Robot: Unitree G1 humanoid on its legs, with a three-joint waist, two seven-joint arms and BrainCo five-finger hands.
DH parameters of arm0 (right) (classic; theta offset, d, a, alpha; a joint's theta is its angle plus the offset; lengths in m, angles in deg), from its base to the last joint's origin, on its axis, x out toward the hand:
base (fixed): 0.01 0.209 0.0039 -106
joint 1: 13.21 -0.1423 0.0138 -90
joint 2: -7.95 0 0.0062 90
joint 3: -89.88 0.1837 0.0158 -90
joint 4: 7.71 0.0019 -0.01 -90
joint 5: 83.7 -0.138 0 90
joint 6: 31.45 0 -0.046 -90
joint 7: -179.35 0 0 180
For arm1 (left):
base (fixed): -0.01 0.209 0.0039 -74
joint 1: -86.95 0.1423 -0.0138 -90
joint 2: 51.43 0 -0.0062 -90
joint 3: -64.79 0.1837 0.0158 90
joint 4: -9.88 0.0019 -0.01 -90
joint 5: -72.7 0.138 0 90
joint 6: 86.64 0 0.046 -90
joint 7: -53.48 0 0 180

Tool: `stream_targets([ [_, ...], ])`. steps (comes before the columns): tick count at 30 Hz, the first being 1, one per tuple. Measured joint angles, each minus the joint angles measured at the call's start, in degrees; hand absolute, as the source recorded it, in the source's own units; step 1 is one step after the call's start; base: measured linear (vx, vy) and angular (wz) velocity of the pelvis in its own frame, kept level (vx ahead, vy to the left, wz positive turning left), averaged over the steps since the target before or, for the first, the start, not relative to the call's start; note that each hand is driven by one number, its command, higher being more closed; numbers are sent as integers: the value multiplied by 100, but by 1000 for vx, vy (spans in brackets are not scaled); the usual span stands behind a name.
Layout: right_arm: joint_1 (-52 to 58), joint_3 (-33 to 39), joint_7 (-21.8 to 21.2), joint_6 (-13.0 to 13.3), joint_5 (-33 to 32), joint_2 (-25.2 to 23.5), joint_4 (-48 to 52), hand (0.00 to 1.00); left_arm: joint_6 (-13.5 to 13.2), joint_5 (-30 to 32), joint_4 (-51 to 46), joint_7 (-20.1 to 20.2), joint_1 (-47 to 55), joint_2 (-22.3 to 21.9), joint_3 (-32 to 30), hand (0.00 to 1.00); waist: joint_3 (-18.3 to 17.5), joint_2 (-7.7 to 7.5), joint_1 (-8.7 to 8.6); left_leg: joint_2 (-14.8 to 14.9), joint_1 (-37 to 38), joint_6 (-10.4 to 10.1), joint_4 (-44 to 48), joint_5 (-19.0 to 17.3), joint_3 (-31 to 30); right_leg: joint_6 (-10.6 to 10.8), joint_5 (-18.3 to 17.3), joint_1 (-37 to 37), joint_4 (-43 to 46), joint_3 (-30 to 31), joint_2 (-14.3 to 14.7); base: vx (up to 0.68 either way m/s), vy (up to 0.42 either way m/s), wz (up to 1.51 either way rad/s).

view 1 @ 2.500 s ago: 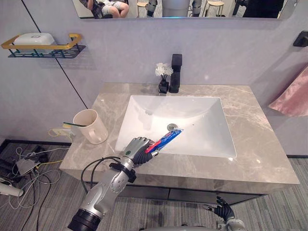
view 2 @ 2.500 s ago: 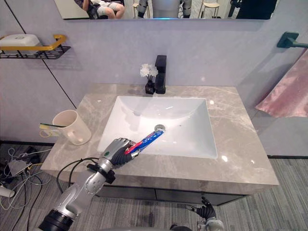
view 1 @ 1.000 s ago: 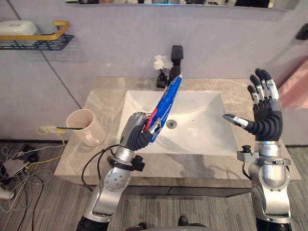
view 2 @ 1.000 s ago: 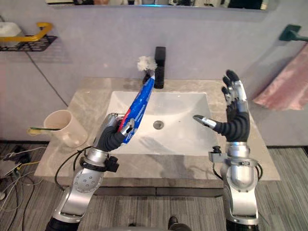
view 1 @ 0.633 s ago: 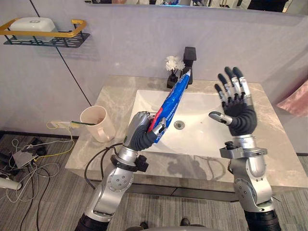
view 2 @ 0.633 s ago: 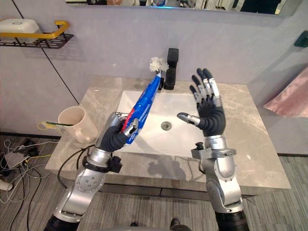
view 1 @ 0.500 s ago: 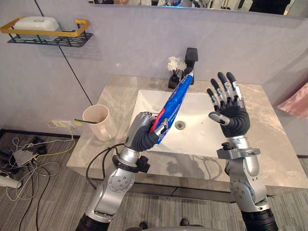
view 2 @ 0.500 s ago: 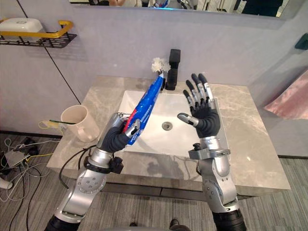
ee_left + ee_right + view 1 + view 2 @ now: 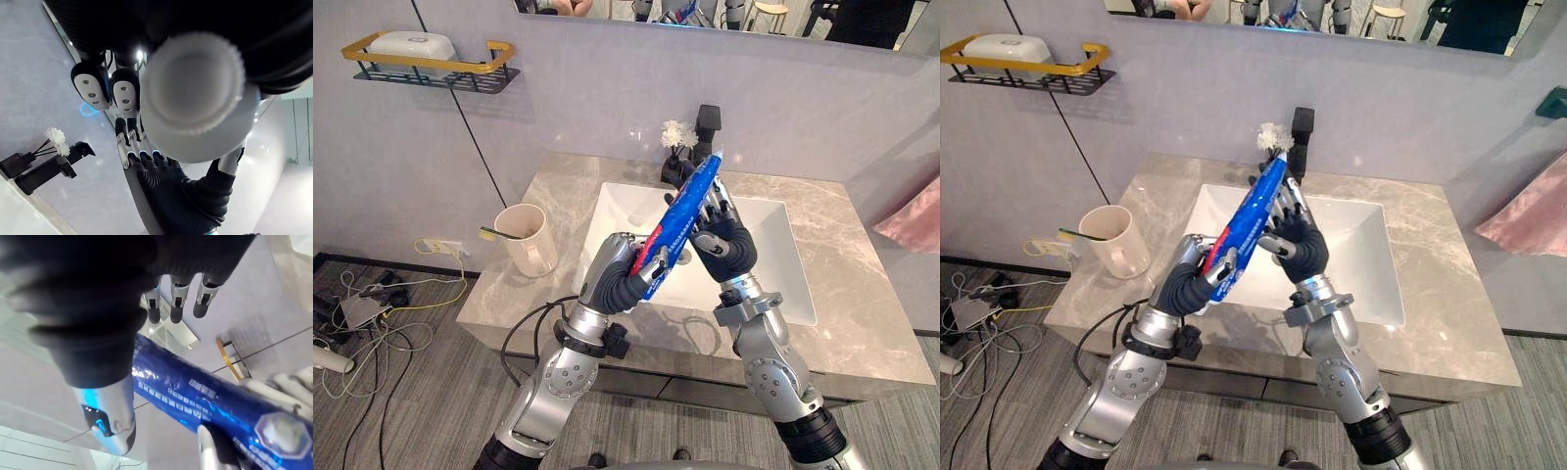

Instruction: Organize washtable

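My left hand [image 9: 612,284] is shut on the lower end of a blue and red toothpaste tube [image 9: 685,206], held tilted above the white sink [image 9: 773,264]. The tube's tip points toward the faucet. In the left wrist view its white cap [image 9: 195,93] sits close, beside my fingertips [image 9: 93,85]. My right hand [image 9: 732,245] is open, its straight fingers lying against the far side of the tube's upper half. In the right wrist view the tube [image 9: 195,387] crosses in front of the palm, with the thumb [image 9: 208,450] beside it.
A cream cup [image 9: 524,240] with a toothbrush [image 9: 504,233] stands on the marble countertop [image 9: 862,294], left of the sink. A black faucet [image 9: 708,122] and a small white flower vase [image 9: 677,137] stand at the back. A wall shelf [image 9: 435,64] carries a soap dish. A pink towel [image 9: 913,213] hangs at the right.
My right hand has come in from the right, where it was raised open, until it rests against the tube. The left hand keeps the tube tilted up. The camera has shifted.
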Motion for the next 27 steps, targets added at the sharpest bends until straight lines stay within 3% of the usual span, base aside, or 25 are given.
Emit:
stream_targets([
  [3,-46,-84,2,-11,-129,-2,-87,0,0,-1,35,-1,0,2,35,100,-62,8,4,0,0,0,-17,1,-1,2,1,2,-22,-4,1,0,0,0],
  [4,-46,-119,3,-12,-160,-3,-91,100,0,-1,68,-1,0,2,43,100,-62,8,6,0,0,0,-17,1,-3,2,1,3,-22,-7,1,0,0,0],
  [15,-134,-165,-8,-41,-236,2,-252,100,65,-101,324,0,5,0,90,100,-65,9,-3,0,28,7,-85,49,-1,6,11,2,-23,-10,0,-9,-1,0],
  [23,-135,-150,-119,-202,-214,-26,-253,100,59,-173,401,133,152,-75,24,100,-65,9,-8,-1,30,7,-96,49,7,10,13,1,-37,-2,1,0,0,0],
  [24,-135,-136,-125,-231,-203,-40,-253,100,58,-173,411,133,157,-76,21,0,-65,9,-8,-1,30,7,-96,49,7,10,13,1,-37,-2,1,0,0,0],
  [27,-135,-99,-143,-269,-98,-72,-255,100,58,-174,420,167,261,-137,-36,0,-65,9,-9,-1,33,7,-99,49,11,11,14,1,-38,2,0,0,0,0],
])
